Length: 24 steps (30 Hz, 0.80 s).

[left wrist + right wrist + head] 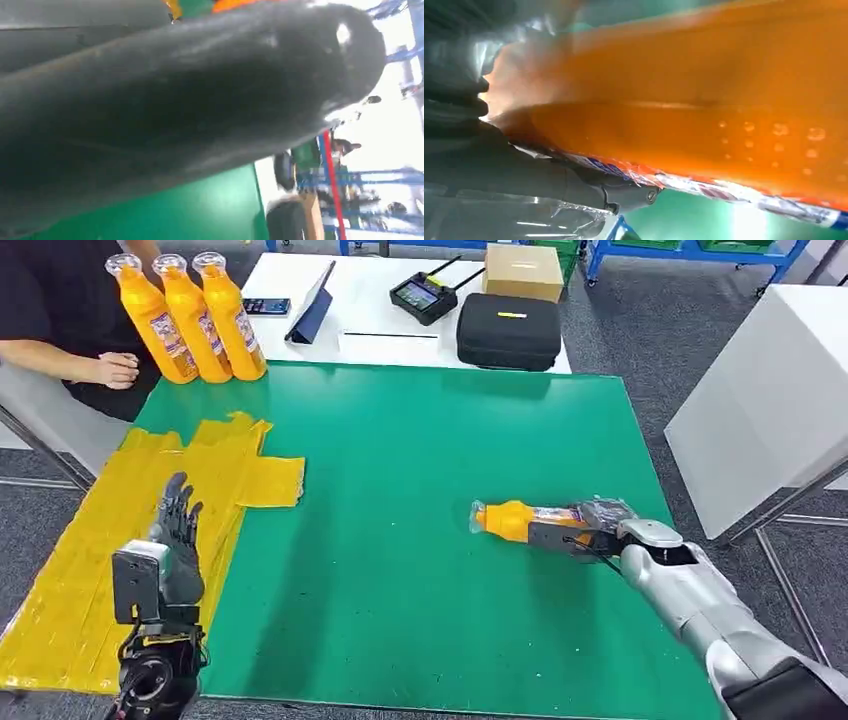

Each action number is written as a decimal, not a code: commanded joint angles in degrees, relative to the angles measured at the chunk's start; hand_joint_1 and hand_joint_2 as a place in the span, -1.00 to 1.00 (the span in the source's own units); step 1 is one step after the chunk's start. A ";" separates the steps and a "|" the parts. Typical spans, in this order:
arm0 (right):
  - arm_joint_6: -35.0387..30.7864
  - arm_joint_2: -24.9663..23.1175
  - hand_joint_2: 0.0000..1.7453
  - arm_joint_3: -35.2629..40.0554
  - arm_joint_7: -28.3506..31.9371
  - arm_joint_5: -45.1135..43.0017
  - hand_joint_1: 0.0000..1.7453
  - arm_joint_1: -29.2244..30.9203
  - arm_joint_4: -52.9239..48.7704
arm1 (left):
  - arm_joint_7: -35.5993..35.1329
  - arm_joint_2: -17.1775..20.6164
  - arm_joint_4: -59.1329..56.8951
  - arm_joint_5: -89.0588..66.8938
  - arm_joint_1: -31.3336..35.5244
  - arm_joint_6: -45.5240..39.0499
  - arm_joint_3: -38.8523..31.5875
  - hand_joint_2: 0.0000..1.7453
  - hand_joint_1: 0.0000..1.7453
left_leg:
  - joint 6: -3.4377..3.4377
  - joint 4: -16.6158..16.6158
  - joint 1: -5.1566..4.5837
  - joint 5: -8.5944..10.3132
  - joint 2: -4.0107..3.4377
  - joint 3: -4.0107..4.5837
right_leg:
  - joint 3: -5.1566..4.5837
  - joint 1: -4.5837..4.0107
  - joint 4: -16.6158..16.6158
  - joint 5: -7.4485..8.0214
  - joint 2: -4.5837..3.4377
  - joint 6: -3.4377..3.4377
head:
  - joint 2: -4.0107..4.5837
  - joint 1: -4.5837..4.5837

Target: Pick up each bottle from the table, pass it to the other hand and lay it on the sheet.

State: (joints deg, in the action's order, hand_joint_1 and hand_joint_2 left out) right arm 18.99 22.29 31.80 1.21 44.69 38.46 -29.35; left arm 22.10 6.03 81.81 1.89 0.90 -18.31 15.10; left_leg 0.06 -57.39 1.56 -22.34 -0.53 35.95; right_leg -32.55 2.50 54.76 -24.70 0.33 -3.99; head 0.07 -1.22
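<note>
Wide open green desk (400, 540) between the two arms, nothing lying on that middle stretch. On the right, the right hand (585, 530) grips an orange bottle (515, 520) lying sideways, cap pointing toward the centre. On the left, the left hand (178, 540) hovers fingers-up over the yellow sheet (90, 570), which lies flat along the desk's left side. Far corner is crowded: three upright bottles (190, 315) stand in a row just beyond the sheet, with a person's hand (115, 370) resting just beside them.
</note>
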 commanded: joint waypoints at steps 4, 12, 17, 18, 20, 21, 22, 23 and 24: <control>3.01 -11.22 1.00 -5.03 9.35 -36.03 1.00 -4.86 -15.89 | 0.24 -0.62 5.77 11.70 -7.85 14.68 -0.67 1.00 -1.00 | 0.07 0.07 0.05 -0.20 -0.74 -0.14 | -0.09 -0.09 -0.02 0.10 -0.78 0.31 | 0.00 0.04; -6.92 -7.53 1.00 3.11 4.05 -45.44 1.00 -14.56 -35.54 | 0.41 -0.82 3.85 10.46 -4.81 15.97 4.56 1.00 -1.00 | 0.06 0.00 0.13 -0.06 0.10 0.19 | -0.29 -0.14 0.09 -0.15 0.11 0.32 | 0.00 0.02; -11.02 -16.34 1.00 3.76 2.18 -45.49 1.00 -15.98 -34.47 | 0.82 -1.71 2.40 6.64 -1.10 14.26 7.85 1.00 -1.00 | 0.08 0.04 0.02 -0.05 -0.03 0.35 | -0.43 -0.03 0.10 -0.06 -0.06 0.32 | 0.00 -0.02; -11.80 -18.68 1.00 4.28 1.47 -45.31 1.00 -15.96 -33.53 | 0.55 -2.03 2.06 5.89 -0.21 13.64 8.67 1.00 -1.00 | 0.11 0.06 0.03 0.00 0.04 0.44 | -0.48 -0.04 0.06 -0.03 0.02 0.28 | 0.00 0.00; -13.56 -21.72 1.00 5.43 0.31 -44.16 1.00 -15.73 -31.80 | 0.25 -2.41 1.87 5.65 0.77 13.19 9.59 1.00 -1.00 | 0.14 0.08 0.05 0.02 -0.07 0.50 | -0.57 -0.06 0.04 0.01 -0.07 0.24 | 0.00 0.00; -13.56 -21.72 1.00 5.43 0.31 -44.16 1.00 -15.73 -31.80 | 0.25 -2.41 1.87 5.65 0.77 13.19 9.59 1.00 -1.00 | 0.14 0.08 0.06 -0.02 -0.16 0.41 | -0.55 -0.08 0.07 -0.01 -0.18 0.34 | 0.00 0.00; -13.95 -22.36 1.00 5.47 0.09 -43.91 1.00 -15.52 -31.07 | 0.17 -2.29 1.79 5.51 1.03 13.12 9.96 1.00 -1.00 | 0.14 0.08 0.07 -0.01 -0.15 0.44 | -0.57 -0.09 0.06 0.00 -0.17 0.30 | 0.00 -0.02; -14.13 -23.62 1.00 5.02 0.20 -43.80 1.00 -15.69 -30.35 | 0.02 -2.21 1.62 5.17 1.69 12.59 10.63 1.00 -1.00 | 0.13 0.07 0.05 -0.04 -0.14 0.39 | -0.55 -0.08 0.11 -0.05 -0.16 0.36 | 0.00 -0.02; -14.25 -24.54 1.00 4.98 -0.24 -43.21 1.00 -15.88 -30.14 | -0.14 -2.33 1.31 4.86 2.34 12.15 11.10 1.00 -1.00 | 0.13 0.08 0.06 0.02 -0.10 0.50 | -0.67 -0.07 0.09 -0.01 -0.12 0.25 | 0.00 -0.04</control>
State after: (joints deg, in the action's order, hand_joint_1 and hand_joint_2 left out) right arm 6.41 6.37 34.27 2.23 0.13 21.97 -62.25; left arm 22.78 3.98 86.84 7.78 -1.61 -4.72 21.79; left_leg 0.21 -57.35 1.65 -22.30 -0.61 36.55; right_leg -33.27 2.44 54.85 -24.70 0.26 -3.96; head 0.07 -1.27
